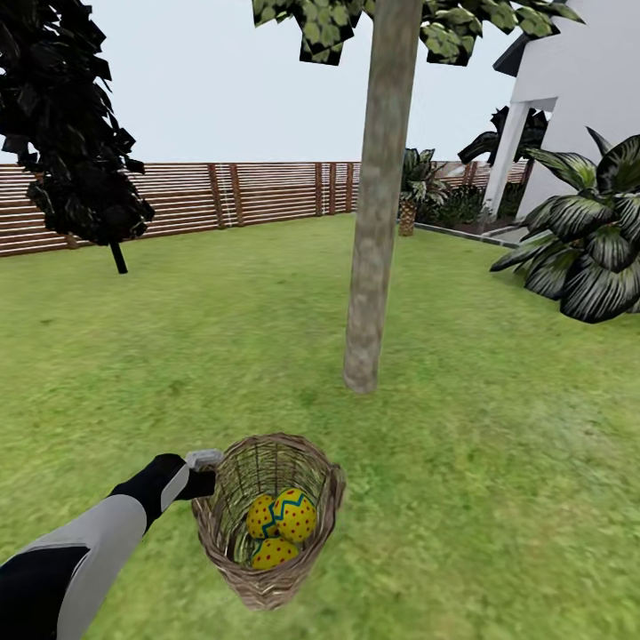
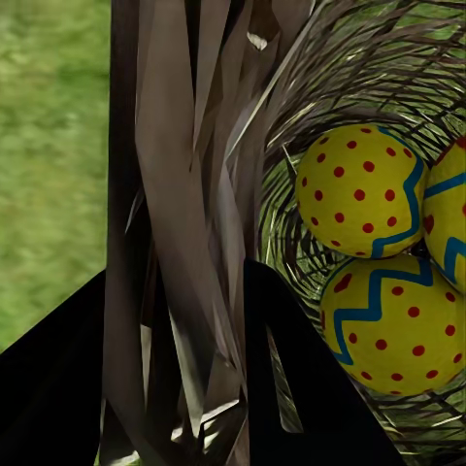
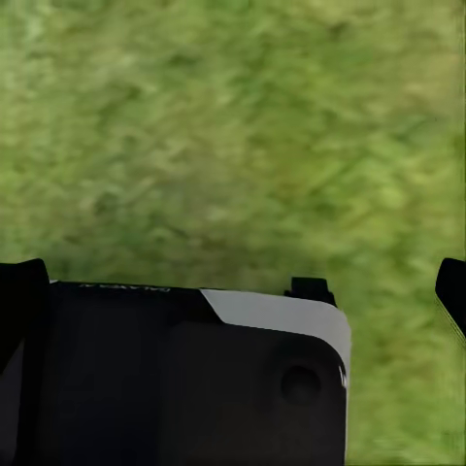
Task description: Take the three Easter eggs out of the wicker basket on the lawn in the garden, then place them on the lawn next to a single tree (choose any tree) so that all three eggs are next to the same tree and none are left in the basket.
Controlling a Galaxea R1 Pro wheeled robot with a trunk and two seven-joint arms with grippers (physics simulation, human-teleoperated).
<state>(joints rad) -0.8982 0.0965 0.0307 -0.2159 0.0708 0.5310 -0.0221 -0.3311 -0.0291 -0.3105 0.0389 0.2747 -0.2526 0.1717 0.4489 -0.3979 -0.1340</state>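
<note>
Step in hand: we judge the wicker basket [image 1: 267, 520] is being carried by its rim toward the tree [image 1: 378, 204], all eggs yet to be taken out.
Left gripper [image 1: 203, 471]: at the basket's near-left rim; in the left wrist view its dark fingers [image 2: 301, 388] sit either side of the woven wall [image 2: 184, 223], pinching it.
Right gripper [image 3: 233, 282]: we see dark finger tips at both edges of the right wrist view, spread wide, nothing between them but lawn [image 3: 233, 126] and part of our own body.
Basket location: on or just above the lawn [image 1: 498, 462], well short of the trunk's foot, tilted toward us; we cannot tell whether it touches the grass.
Easter eggs [image 1: 283, 524]: three, all inside the basket, touching one another.
Handling advice: we would keep the rim grip firm and the basket no more tilted, set it down beside the trunk, then lift eggs singly with the free right gripper.
Risk: open weave may slip or flex in the pinch; eggs could roll out.
Count, baskets: one.
Count, pale thick-trunked trees: one.
Count, dark-foliage tree [image 1: 67, 133]: one, well apart by the fence [image 1: 240, 191].
</note>
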